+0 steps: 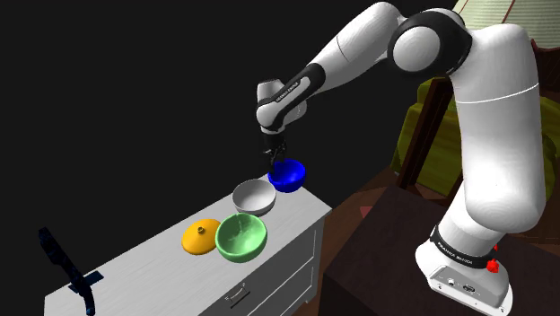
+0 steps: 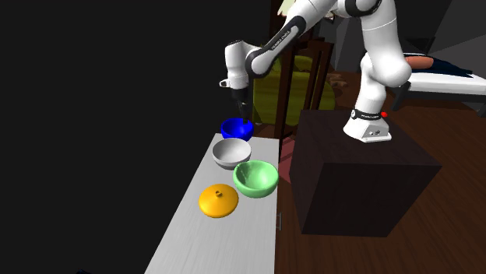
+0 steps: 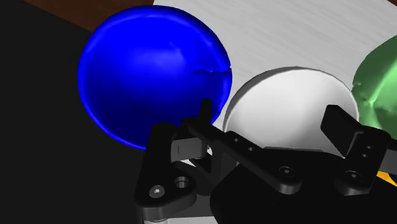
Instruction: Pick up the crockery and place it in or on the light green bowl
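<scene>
A glossy blue bowl (image 1: pixel 289 175) (image 2: pixel 236 128) (image 3: pixel 146 70) sits at the far end of the white cabinet top (image 1: pixel 148 262) (image 2: pixel 191 245). My black gripper (image 1: pixel 277 160) (image 2: pixel 243 114) (image 3: pixel 273 121) hangs just above its rim, fingers spread apart and holding nothing. One fingertip (image 3: pixel 205 109) is at the blue bowl's edge, the other over the white bowl (image 1: pixel 254 197) (image 2: pixel 231 152) (image 3: pixel 286 105) beside it. The light green bowl (image 1: pixel 240 236) (image 2: pixel 256 177) (image 3: pixel 380 70) stands beyond the white one, further from the blue bowl.
An orange lid with a knob (image 1: pixel 202 236) (image 2: pixel 218 200) lies beside the green bowl. A black angular object (image 1: pixel 67 265) stands at the cabinet's other end. The dark stand box (image 2: pixel 366 175) is close alongside, an olive chair (image 2: pixel 292 93) behind. A black area lies past the cabinet.
</scene>
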Controlling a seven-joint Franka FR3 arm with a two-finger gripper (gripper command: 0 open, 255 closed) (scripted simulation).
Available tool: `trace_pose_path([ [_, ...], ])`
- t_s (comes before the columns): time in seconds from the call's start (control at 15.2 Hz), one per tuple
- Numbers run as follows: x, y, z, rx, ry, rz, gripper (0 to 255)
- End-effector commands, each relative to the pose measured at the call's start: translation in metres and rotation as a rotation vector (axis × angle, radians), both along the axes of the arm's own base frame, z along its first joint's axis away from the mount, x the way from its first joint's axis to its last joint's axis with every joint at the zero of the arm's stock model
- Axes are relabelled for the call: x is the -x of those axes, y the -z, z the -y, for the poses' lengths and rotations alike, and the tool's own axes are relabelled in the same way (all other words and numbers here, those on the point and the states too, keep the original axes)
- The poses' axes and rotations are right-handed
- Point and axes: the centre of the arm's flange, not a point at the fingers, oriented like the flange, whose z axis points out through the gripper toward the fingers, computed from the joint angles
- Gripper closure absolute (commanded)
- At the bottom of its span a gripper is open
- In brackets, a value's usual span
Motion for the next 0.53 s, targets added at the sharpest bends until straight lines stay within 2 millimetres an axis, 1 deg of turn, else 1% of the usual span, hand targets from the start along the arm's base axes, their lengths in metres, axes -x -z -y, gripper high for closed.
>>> trace_pose_path([
  [0.0, -0.022, 0.020, -0.005, -0.002, -0.004, 0.002, 0],
  [0.46, -0.088, 0.083, -0.013, -0.007, -0.020, 0.006, 0],
])
